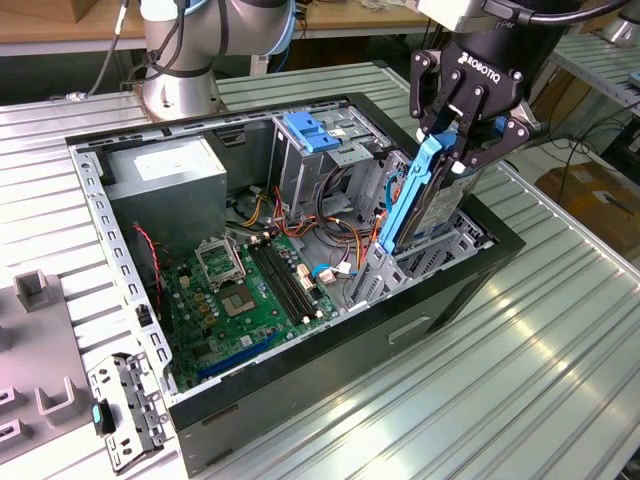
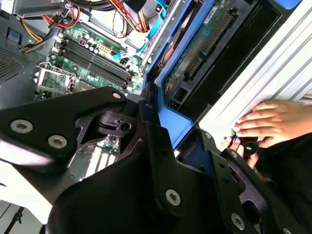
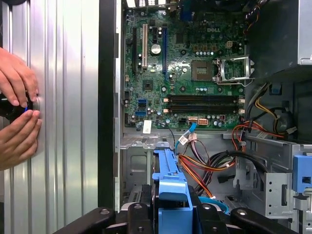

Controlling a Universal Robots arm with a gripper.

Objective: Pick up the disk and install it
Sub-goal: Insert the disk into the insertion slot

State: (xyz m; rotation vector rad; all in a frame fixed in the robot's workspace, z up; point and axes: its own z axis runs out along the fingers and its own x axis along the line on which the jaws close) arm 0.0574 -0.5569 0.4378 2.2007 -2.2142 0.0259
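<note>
**disk clamped on edge at the open case**

the gripper [image 1: 462, 135] has its fingers closed on the disk [image 1: 425, 205], pinching the top end of its bright blue carrier rail. the disk stands steeply tilted, almost upright. its lower end reaches into the drive bay of the open computer case [image 1: 330, 350], well apart from the grey power supply box [image 1: 165, 175] at the far corner of the case. in the second wrist view the disk [image 2: 195, 53] shows its green circuit board side, with the gripper [image 2: 178, 129] around the blue rail. the green motherboard [image 1: 250, 290] lies flat on the floor of the case, between the box and the bay. orange and red cables [image 3: 204, 168] run just beside the bay. outside the case wall, a person's two hands [image 3: 17, 109] rest on the ribbed metal table [image 3: 63, 97], touching a small black object [image 3: 9, 105].
</note>
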